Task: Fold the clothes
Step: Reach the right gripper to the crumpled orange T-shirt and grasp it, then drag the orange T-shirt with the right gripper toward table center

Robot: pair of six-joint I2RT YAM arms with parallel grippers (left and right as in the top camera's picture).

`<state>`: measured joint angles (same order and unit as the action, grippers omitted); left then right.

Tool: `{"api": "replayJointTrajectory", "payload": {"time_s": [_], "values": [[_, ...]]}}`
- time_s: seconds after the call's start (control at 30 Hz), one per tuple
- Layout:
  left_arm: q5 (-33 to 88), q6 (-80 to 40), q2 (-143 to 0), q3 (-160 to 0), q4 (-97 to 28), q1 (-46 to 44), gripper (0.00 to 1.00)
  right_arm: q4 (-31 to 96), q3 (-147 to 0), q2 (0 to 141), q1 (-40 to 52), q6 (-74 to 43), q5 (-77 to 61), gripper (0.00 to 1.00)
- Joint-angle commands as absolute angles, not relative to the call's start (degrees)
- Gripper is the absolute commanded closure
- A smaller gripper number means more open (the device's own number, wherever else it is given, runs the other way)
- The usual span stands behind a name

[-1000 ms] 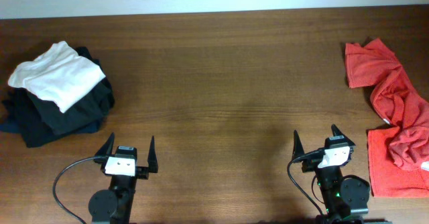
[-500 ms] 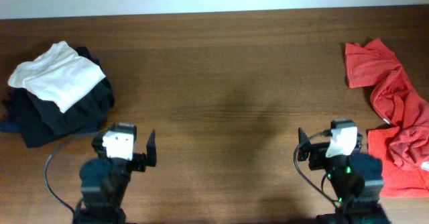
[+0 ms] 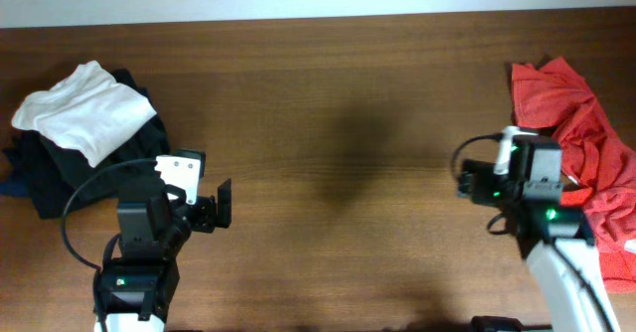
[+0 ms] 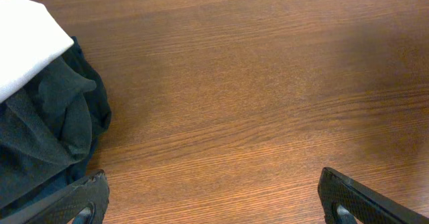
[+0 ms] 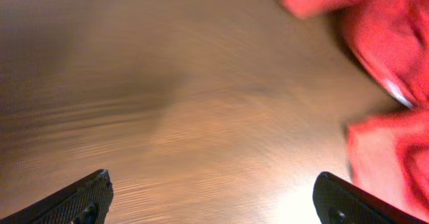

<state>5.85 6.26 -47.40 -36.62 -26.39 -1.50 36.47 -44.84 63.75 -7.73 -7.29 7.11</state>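
Two grippers stood wide open and empty over the table (image 3: 338, 103).
The shirt (image 3: 586, 138) lay crumpled at the table's right edge, close to the right gripper (image 5: 213, 196); the left gripper (image 4: 216, 196) was near the folded pile (image 3: 84, 138) at the left edge.

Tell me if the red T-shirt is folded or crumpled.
Crumpled, not folded: the red T-shirt lies in a wrinkled, irregular heap at the right edge of the table.
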Motion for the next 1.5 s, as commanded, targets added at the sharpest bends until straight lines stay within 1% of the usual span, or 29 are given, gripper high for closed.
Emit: {"api": "replayJointTrajectory", "payload": {"time_s": [0.0,0.07,0.17,0.43,0.47,0.5,0.53,0.6,0.63,0.67,0.73,0.8,0.83,0.93,1.03,1.1,1.23,1.27,1.4,1.47], "values": [[6.8,6.7,-47.5,-37.8,-26.4,-1.7,0.01,37.1,-45.6,70.3,-17.0,-14.5,14.9,0.02],[6.8,6.7,-47.5,-37.8,-26.4,-1.7,0.01,37.0,-45.6,74.4,-22.2,-15.4,14.9,0.02],[6.8,6.7,-47.5,-37.8,-26.5,-1.7,0.01,35.4,-45.6,82.4,-30.9,-20.4,15.3,0.02],[6.8,6.7,-47.6,-37.8,-26.5,-1.7,0.01,31.2,-45.6,92.4,-39.6,-23.0,15.2,0.03],[6.8,6.7,-47.6,-37.8,-26.5,-1.7,0.01,30.7,-45.6,93.4,-40.3,-23.0,13.9,0.09],[6.8,6.7,-47.6,-37.8,-26.5,-1.7,0.01,30.7,-45.6,93.8,-40.3,-23.0,13.2,0.20],[6.8,6.8,-47.6,-37.8,-26.5,-1.7,0.01,30.7,-45.6,94.1,-40.3,-23.0,12.4,0.33],[6.8,6.7,-47.6,-37.8,-26.5,-1.7,0.01,30.6,-45.6,94.3,-40.2,-23.0,10.9,0.51],[6.8,6.8,-47.6,-37.8,-26.5,-1.7,0.01,30.6,-45.6,94.3,-40.2,-23.0,10.6,0.66],[6.8,6.7,-47.6,-37.8,-26.5,-1.7,0.01,30.6,-45.6,94.3,-40.2,-23.0,9.9,0.78],[6.8,6.8,-47.6,-37.8,-26.5,-1.7,0.01,30.7,-45.6,94.3,-40.2,-23.0,7.7,0.96],[6.8,6.8,-47.6,-37.8,-26.5,-1.7,0.01,30.7,-45.6,94.3,-40.2,-22.9,2.8,0.96],[6.8,6.8,-47.6,-37.8,-26.5,-1.7,0.01,30.8,-45.6,94.3,-40.2,-21.9,-2.2,0.96],[6.8,6.8,-47.6,-37.8,-26.4,-1.7,0.01,31.6,-45.7,94.2,-38.8,-14.2,-18.4,0.96],[6.8,6.8,-47.6,-37.8,-26.4,-1.7,0.01,33.9,-45.7,93.5,-33.4,-7.0,-26.0,0.96],[6.8,6.8,-47.6,-37.8,-26.3,-1.7,0.01,35.9,-45.7,92.4,-25.3,-0.1,-32.7,0.96],[6.8,6.8,-47.6,-37.8,-26.2,-1.7,0.01,34.6,-45.7,90.9,-10.5,1.7,-41.4,0.96],[6.8,6.8,-47.6,-37.8,-26.2,-1.7,0.01,33.4,-45.7,90.6,-7.1,1.3,-42.8,0.96],[6.8,6.8,-47.6,-37.8,-26.1,-1.7,0.01,24.9,-46.7,90.2,6.6,-6.0,-43.5,0.96],[6.8,6.8,-47.6,-37.8,-25.8,-1.7,0.01,20.2,-48.4,90.2,11.7,-9.0,-43.0,0.95]]}}
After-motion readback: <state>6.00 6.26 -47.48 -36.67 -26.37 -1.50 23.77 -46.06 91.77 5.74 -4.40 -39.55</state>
